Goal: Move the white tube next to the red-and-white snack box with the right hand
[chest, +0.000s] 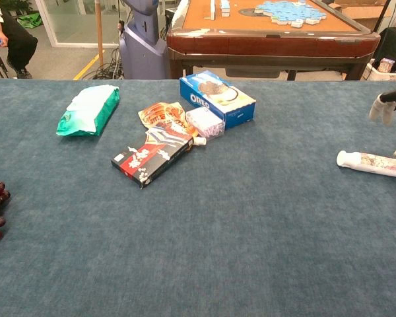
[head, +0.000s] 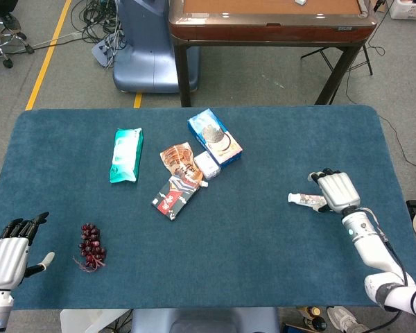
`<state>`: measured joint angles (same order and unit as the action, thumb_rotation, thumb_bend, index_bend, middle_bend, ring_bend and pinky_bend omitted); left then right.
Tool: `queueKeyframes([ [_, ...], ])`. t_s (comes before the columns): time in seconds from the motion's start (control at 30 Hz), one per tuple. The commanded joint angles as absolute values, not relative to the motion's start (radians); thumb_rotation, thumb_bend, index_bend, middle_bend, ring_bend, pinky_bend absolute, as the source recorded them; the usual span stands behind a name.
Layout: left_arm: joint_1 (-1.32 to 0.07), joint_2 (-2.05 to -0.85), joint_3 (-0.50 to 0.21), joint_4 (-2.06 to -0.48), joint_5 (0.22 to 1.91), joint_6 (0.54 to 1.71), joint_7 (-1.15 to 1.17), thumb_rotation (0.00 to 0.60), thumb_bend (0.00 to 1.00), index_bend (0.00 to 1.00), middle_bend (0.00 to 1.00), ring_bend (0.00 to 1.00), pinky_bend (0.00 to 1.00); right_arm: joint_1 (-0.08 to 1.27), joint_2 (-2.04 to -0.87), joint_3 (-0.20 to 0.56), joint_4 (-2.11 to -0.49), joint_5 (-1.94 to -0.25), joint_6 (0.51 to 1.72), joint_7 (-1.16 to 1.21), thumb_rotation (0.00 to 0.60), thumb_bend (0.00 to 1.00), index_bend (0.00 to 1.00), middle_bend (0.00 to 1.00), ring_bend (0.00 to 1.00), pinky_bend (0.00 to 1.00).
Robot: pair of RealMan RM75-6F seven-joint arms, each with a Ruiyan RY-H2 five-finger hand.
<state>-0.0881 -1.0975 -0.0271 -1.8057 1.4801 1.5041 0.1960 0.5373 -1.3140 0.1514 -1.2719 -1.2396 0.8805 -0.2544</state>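
Observation:
The white tube [head: 300, 200] [chest: 372, 164] lies flat on the blue table at the right, its cap end pointing left. My right hand [head: 335, 191] hovers over its right end with fingers apart; in the chest view its fingertips [chest: 388, 106] hang above the tube and nothing is gripped. The red-and-white snack box [head: 175, 196] [chest: 152, 156] lies near the table's middle, far to the left of the tube. My left hand [head: 8, 252] is open at the front left corner and holds nothing.
A blue Oreo box [head: 213, 137] [chest: 218, 98], a small white box [head: 206, 165] and a brown snack bag [head: 179, 159] cluster behind the snack box. A green pouch [head: 127, 154] lies further left. Dark grapes [head: 91, 245] sit beside my left hand.

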Motion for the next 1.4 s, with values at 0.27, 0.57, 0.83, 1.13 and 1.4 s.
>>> queueKeyframes([
  [0.27, -0.082, -1.096, -0.025, -1.806, 1.475, 1.501, 0.190, 0.600, 0.20, 0.12, 0.24, 0.21, 0.12, 0.567, -1.451, 0.118, -1.097, -1.269, 0.847, -0.146, 0.600, 0.20, 0.34, 0.38, 0.25, 0.37],
  [0.57, -0.079, -1.091, -0.027, -1.804, 1.476, 1.501, 0.177, 0.600, 0.20, 0.12, 0.23, 0.21, 0.12, 0.556, -1.504, 0.102, -1.005, -1.310, 0.867, -0.020, 0.600, 0.25, 0.43, 0.42, 0.27, 0.37],
  [0.83, -0.079, -1.088, -0.030, -1.808, 1.479, 1.499, 0.175, 0.600, 0.20, 0.12, 0.23, 0.21, 0.12, 0.558, -1.523, 0.100, -0.955, -1.308, 0.852, 0.001, 0.600, 0.25, 0.43, 0.42, 0.27, 0.37],
  [1.13, -0.077, -1.084, -0.031, -1.813, 1.474, 1.498, 0.176, 0.600, 0.20, 0.12, 0.23, 0.21, 0.12, 0.572, -1.540, 0.103, -0.926, -1.292, 0.812, -0.004, 0.600, 0.28, 0.44, 0.43, 0.29, 0.37],
  [1.4, -0.074, -1.084, -0.031, -1.812, 1.473, 1.498, 0.169, 0.600, 0.20, 0.12, 0.23, 0.21, 0.12, 0.579, -1.541, 0.104, -0.916, -1.280, 0.788, -0.018, 0.600, 0.32, 0.47, 0.46, 0.31, 0.37],
])
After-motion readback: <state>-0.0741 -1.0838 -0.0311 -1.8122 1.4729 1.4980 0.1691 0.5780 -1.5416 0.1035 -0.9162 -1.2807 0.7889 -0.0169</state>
